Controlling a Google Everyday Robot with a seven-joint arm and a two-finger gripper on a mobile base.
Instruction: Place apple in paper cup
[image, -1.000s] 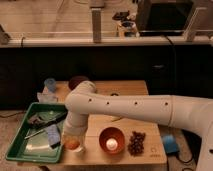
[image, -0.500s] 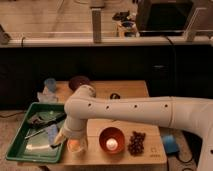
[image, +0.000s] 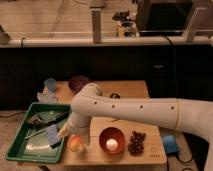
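Note:
The apple (image: 75, 144), small, round and orange-yellow, is at the front left of the wooden table (image: 125, 90), just right of the green tray. A pale rim shows around it. This may be the white paper cup (image: 81, 148), but I cannot tell whether the apple is inside it. My gripper (image: 74, 137) hangs from the white arm (image: 130, 111) and is open well above the apple, partly covering it in the view.
An orange-brown bowl (image: 111, 137) holding a white egg-like ball (image: 111, 145) stands right of the apple, with dark grapes (image: 136, 142) beyond it. The green tray (image: 20, 150) with utensils is on the left. A pale blue cup (image: 50, 84) and a dark bowl (image: 78, 82) stand at the back.
The arm has lowered slightly and the gripper has shifted a little right and down with the apple still well below its tip. Nothing else has moved.

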